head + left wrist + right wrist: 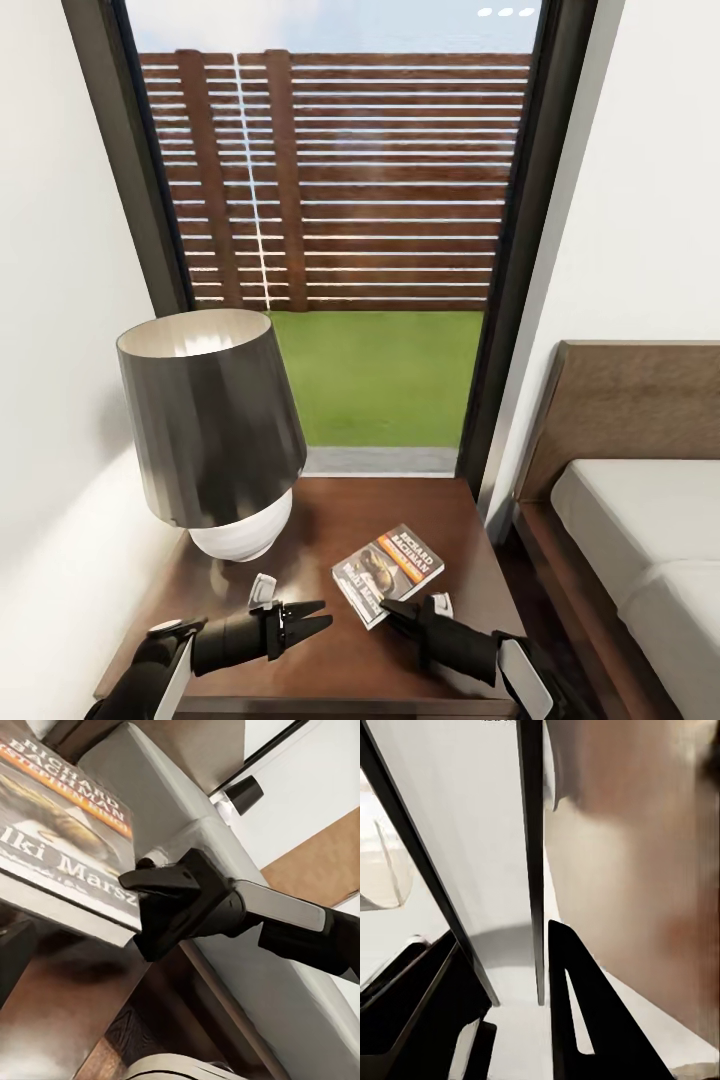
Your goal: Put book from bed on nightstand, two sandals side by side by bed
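The book [388, 574] is held above the nightstand [330, 520], beside the lamp [213, 430]. It looks thick and stiff. The right gripper [397, 607] pinches its near edge; the left gripper [312, 621] is open and empty.

We're in a home bedroom here: a grey-mattressed bed [640, 540] with wooden headboard, a nightstand [330, 600] carrying a shaded lamp [210, 430], and a tall window [340, 230] onto fence and grass.

Bright window [340, 200] daylight, soft shadows — right wrist blurred
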Robot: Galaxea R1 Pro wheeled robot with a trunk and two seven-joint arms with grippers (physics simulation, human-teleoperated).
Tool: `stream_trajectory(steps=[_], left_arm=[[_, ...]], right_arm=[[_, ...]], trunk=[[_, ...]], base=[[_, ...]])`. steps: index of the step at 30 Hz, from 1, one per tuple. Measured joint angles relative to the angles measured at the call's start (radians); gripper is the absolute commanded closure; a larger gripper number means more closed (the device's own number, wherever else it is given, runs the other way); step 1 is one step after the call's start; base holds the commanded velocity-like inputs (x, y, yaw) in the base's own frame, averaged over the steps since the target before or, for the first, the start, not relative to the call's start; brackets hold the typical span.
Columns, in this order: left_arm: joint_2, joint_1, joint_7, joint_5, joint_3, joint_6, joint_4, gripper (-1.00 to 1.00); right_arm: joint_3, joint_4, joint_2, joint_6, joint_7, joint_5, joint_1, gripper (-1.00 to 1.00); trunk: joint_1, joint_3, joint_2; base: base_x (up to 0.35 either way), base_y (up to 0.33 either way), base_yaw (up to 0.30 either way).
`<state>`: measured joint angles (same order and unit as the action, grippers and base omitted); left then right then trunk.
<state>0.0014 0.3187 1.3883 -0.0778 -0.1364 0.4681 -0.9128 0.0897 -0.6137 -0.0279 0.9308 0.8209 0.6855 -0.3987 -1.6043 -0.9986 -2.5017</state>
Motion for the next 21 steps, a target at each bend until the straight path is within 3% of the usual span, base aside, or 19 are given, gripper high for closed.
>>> stream_trajectory(steps=[2, 5, 10, 21], left_arm=[[0.000, 0.000, 0.000, 0.000, 0.000, 0.000, 0.000, -1.00], [0.000, 0.000, 0.000, 0.000, 0.000, 0.000, 0.000, -1.00], [0.000, 0.000, 0.000, 0.000, 0.000, 0.000, 0.000, -1.00], [0.000, 0.000, 0.000, 0.000, 0.000, 0.000, 0.000, -1.00]], right_arm=[[-0.001, -0.003, 0.000, -0.004, -0.112, -0.006, 0.000, 1.00], [0.000, -0.009, 0.000, 0.015, -0.164, 0.048, -0.001, 1.00], [0.000, -0.016, 0.000, 0.025, -0.193, 0.067, -0.001, 1.00], [0.000, -0.021, 0.001, 0.027, -0.201, 0.066, 0.000, 1.00]], trunk=[[0.000, 0.000, 0.000], [0.000, 0.000, 0.000], [0.000, 0.000, 0.000], [0.000, 0.000, 0.000]], base=[[0.000, 0.000, 0.000], [0.000, 0.000, 0.000], [0.000, 0.000, 0.000], [0.000, 0.000, 0.000]])
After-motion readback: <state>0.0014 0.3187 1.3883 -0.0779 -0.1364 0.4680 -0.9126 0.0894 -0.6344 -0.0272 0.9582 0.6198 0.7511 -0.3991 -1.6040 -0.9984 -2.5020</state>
